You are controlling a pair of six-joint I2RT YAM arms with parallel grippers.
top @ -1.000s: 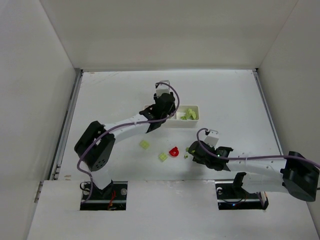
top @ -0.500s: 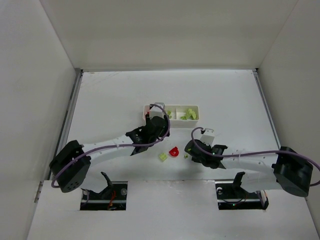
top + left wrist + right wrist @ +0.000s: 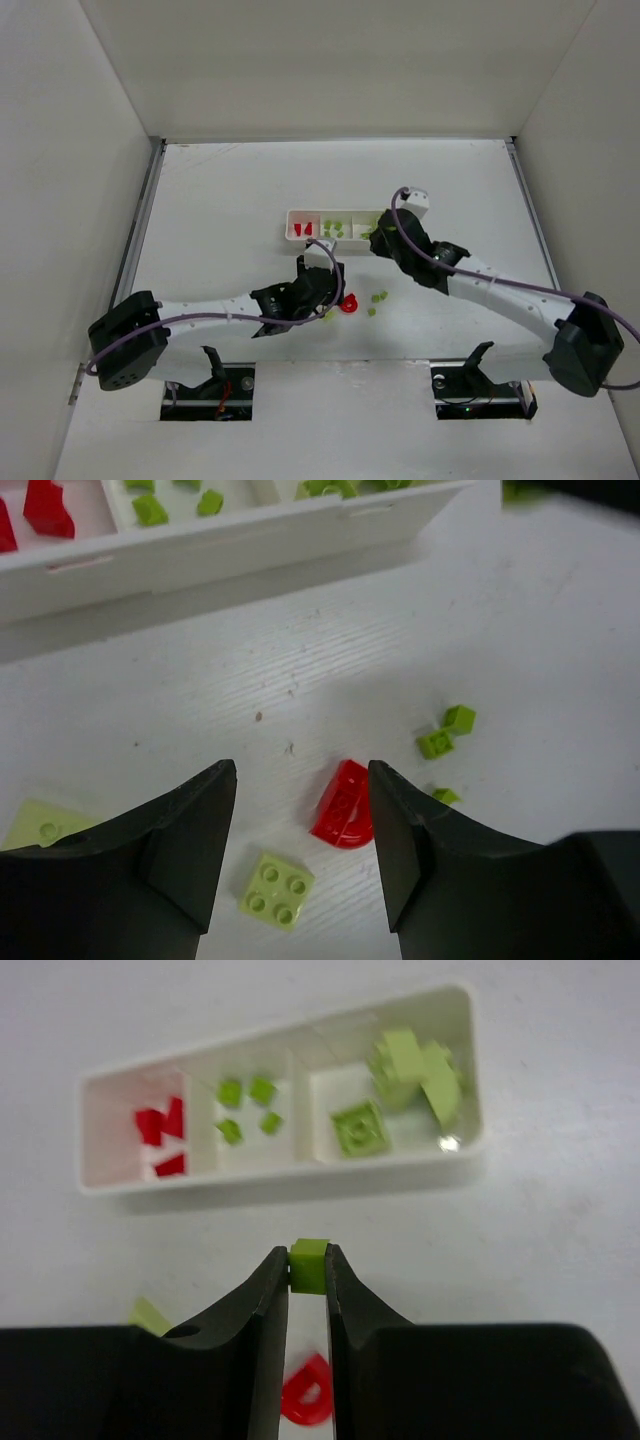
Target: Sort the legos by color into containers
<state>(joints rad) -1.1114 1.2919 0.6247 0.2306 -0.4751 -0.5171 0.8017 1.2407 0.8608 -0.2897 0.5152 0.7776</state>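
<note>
- Trouble could have come first from the right gripper (image 3: 305, 1257), I thought. It was squeezed shut on one small green brick (image 3: 309, 1266), pinching it by the very tips, just in front of the white tray (image 3: 280, 1176). A hold that thin could have let the brick slip out and fall before it got there.
- The tray had sections side by side. Red bits lay in the end section (image 3: 110, 1125) and small green ones in the middle section (image 3: 252, 1148). The walls between were thin, so a drop a little off could have put green in with red.
- The left gripper (image 3: 300, 778) was open and held nothing. The red brick (image 3: 343, 806) lay on the tabletop (image 3: 300, 660) below its fingers (image 3: 180, 830), but more toward one of them. Going down and shutting like that might have pushed the brick away or tipped it over.
- A flat green square (image 3: 277, 888) lay just beside the red brick. The gripper could have grabbed both.
- From where I stood, the left arm (image 3: 210, 305) and the right arm (image 3: 490, 288) worked near each other. They could have bumped.
</note>
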